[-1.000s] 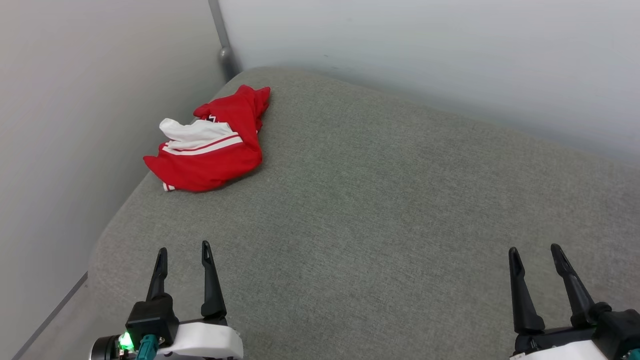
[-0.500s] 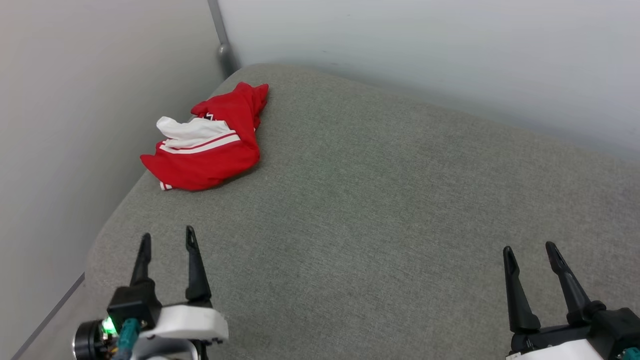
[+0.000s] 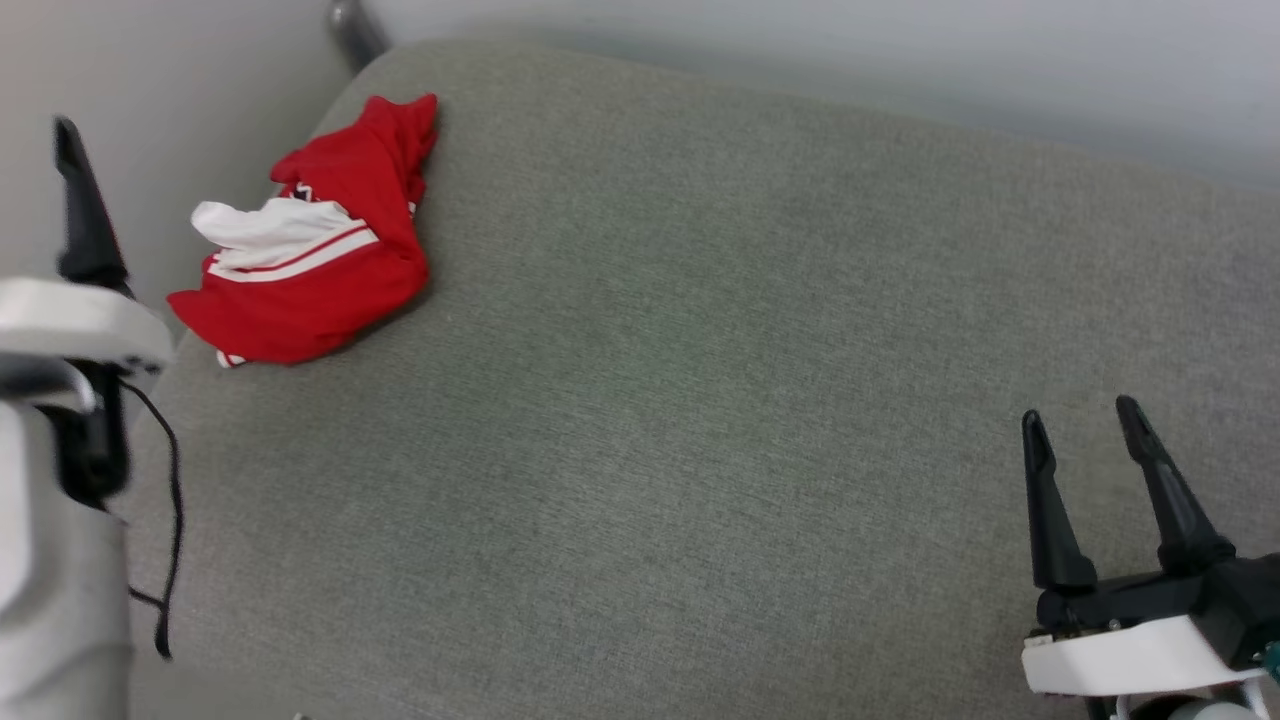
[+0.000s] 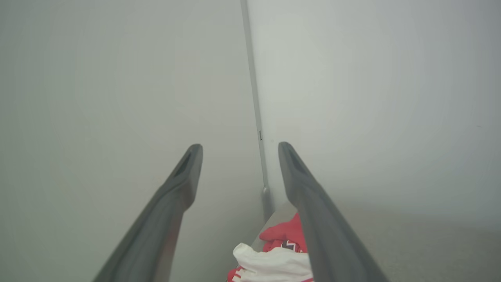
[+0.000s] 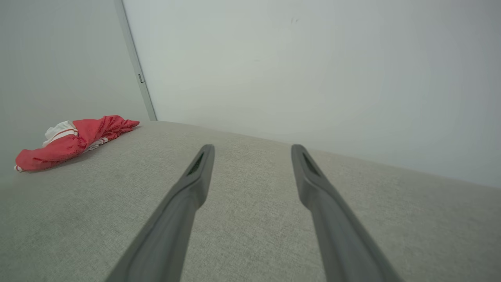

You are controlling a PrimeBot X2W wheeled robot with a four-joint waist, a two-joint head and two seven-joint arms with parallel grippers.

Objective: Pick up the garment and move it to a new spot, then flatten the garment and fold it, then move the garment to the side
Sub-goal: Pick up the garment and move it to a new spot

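The garment (image 3: 310,250) lies crumpled in a heap at the far left corner of the grey cushioned surface (image 3: 700,400), red with a white striped sleeve on top. My left gripper (image 4: 240,146) hangs open and empty above the surface's left side, short of the garment (image 4: 274,258), which shows low between its fingers. One of its dark fingers (image 3: 85,215) stands at the left edge of the head view. My right gripper (image 3: 1078,410) is open and empty at the near right, far from the garment (image 5: 74,141).
Pale walls close in the surface on the left and at the back, meeting at a grey corner post (image 3: 350,20). A black cable (image 3: 170,500) hangs from my left arm over the surface's left edge.
The head camera has shifted, so everything sits further left and higher. My left arm has risen and gone forward along the left side towards the garment. The garment lies as before.
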